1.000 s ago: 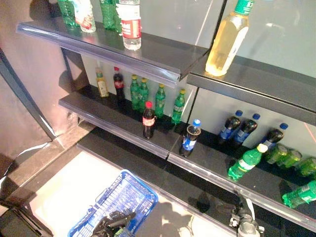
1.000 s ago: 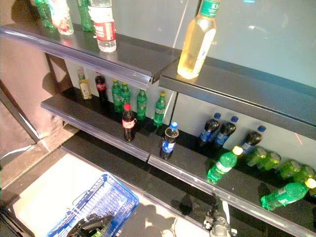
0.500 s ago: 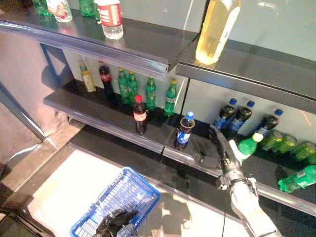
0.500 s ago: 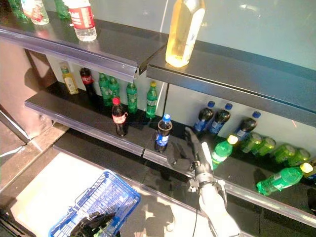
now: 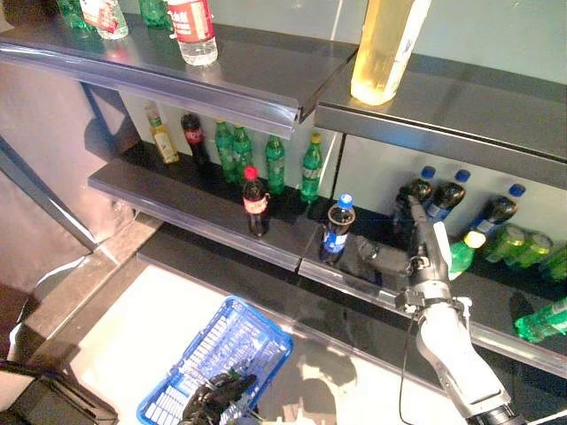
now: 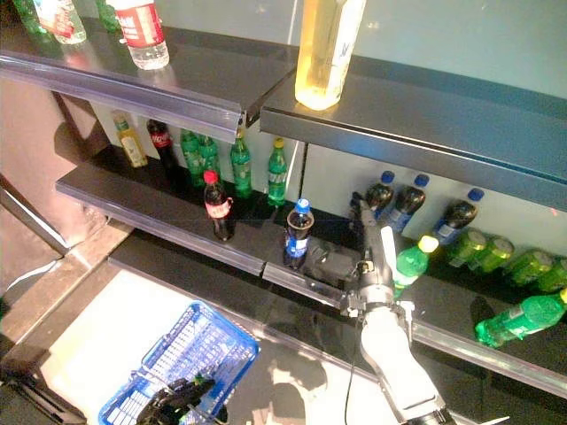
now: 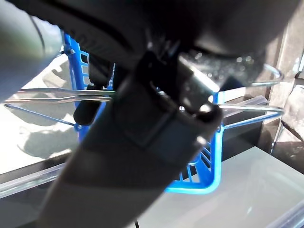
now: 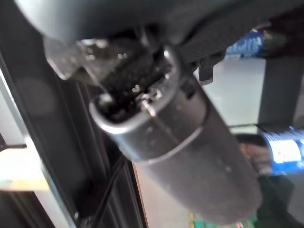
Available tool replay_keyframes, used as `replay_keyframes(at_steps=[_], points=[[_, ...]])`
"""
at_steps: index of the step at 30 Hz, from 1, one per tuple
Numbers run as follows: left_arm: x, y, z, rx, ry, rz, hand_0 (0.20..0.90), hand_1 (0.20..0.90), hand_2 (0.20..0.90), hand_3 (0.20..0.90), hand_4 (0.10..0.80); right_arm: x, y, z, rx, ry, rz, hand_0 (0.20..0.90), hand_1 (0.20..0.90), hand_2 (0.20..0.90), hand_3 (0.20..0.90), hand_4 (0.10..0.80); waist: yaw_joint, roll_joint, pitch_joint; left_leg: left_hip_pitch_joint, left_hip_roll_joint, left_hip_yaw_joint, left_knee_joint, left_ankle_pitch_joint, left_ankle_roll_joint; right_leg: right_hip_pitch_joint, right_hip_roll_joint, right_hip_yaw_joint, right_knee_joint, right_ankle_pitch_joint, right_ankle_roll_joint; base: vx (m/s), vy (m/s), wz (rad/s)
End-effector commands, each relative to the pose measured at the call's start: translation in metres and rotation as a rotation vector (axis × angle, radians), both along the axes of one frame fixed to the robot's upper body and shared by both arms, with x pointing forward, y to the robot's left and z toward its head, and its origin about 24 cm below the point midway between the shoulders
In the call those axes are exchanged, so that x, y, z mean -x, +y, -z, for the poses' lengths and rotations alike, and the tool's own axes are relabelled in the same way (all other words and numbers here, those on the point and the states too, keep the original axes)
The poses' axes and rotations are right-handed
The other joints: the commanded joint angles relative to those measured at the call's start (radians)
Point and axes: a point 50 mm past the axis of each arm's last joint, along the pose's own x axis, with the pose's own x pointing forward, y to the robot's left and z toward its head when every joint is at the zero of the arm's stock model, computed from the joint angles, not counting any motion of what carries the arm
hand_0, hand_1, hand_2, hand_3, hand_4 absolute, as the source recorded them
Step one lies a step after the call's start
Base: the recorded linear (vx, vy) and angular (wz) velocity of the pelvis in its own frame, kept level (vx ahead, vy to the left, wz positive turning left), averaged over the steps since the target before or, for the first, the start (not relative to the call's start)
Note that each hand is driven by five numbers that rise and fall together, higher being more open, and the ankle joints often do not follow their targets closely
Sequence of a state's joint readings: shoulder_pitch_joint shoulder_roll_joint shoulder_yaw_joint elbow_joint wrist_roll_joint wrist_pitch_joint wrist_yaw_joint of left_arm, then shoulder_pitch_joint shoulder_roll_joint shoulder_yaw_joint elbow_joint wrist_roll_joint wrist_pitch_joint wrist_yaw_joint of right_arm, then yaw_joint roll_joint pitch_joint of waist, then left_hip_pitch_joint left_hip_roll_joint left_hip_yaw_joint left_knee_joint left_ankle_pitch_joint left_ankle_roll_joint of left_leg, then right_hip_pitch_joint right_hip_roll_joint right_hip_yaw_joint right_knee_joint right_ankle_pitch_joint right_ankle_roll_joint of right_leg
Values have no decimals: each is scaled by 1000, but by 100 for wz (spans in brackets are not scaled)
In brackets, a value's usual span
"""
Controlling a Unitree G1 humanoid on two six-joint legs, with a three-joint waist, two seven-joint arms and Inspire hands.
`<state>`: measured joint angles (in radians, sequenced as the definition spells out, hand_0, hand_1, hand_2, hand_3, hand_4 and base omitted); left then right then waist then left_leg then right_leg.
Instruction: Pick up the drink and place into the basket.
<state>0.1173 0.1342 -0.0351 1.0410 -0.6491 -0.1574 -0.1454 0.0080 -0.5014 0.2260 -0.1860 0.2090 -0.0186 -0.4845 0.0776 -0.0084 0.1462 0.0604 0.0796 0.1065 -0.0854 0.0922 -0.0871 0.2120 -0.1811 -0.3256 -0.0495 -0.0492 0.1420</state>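
Blue-capped cola bottle (image 5: 336,230) stood upright at middle shelf (image 5: 204,208) front edge, untouched. Right hand (image 5: 423,248) raised beside it, fingers extended, nothing held. Left hand (image 5: 215,398) clamped on blue basket (image 5: 221,341) handle. Bottle judged rigid, full, moderately heavy, slippery; mid-body grasp advised.

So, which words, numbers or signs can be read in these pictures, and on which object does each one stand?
No text is readable.
Red label of the clear bottle on the top shelf: print too blurred.
Blue label of the dark bottle at the middle shelf's front: too small.
Green bottles: labels too small.
Blue basket: no print visible.
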Motion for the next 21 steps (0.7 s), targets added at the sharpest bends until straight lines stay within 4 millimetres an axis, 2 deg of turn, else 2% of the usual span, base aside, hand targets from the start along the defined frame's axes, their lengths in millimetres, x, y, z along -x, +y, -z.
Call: replay_keyframes(at_steps=[1,5,9,11,15,18,21], points=[[24,4,2,-37,25,94,300,300,300,200,100,-9,-4,-68,15,-331,71,900,900,900,900,800,42,35,2,15,40,3,117,-106,-9,-149,-63,-28,168,27,-19,41,53,5],[23,1,2,-23,7,102,300,300,300,200,100,-15,-10,-66,0,-313,138,900,900,900,900,800,42,49,35,-22,25,-16,168,-114,-5,-192,-76,-29,238,3,-29,30,115,5],[13,-3,-1,-8,-33,116,300,300,300,200,100,-20,-10,-67,-14,-318,154,900,900,900,900,800,42,66,83,-65,5,-33,217,-123,1,-243,-88,-24,315,-22,-41,-24,103,10],[-1,-4,-6,-1,-86,121,300,300,300,200,100,-25,-7,-75,-16,-352,148,900,900,900,900,800,41,70,136,-109,-10,-46,258,-130,7,-291,-100,-17,373,-36,-47,-108,93,19],[-7,-4,-8,0,-107,122,300,300,300,200,100,-27,-4,-78,-21,-366,141,900,900,900,900,800,42,70,156,-128,-14,-48,275,-132,11,-312,-106,-13,396,-40,-50,-56,33,10],[-31,-9,-18,19,-198,118,300,300,300,200,100,-36,8,-96,-23,-432,112,900,900,900,900,800,45,78,235,-190,-31,-58,332,-138,20,-383,-122,4,469,-51,-59,-123,65,-6],[-38,-13,-21,33,-226,122,300,300,300,200,100,-41,12,-104,-23,-451,112,900,900,900,900,800,48,86,260,-212,-40,-62,350,-137,24,-405,-128,10,491,-53,-64,-45,55,3]])
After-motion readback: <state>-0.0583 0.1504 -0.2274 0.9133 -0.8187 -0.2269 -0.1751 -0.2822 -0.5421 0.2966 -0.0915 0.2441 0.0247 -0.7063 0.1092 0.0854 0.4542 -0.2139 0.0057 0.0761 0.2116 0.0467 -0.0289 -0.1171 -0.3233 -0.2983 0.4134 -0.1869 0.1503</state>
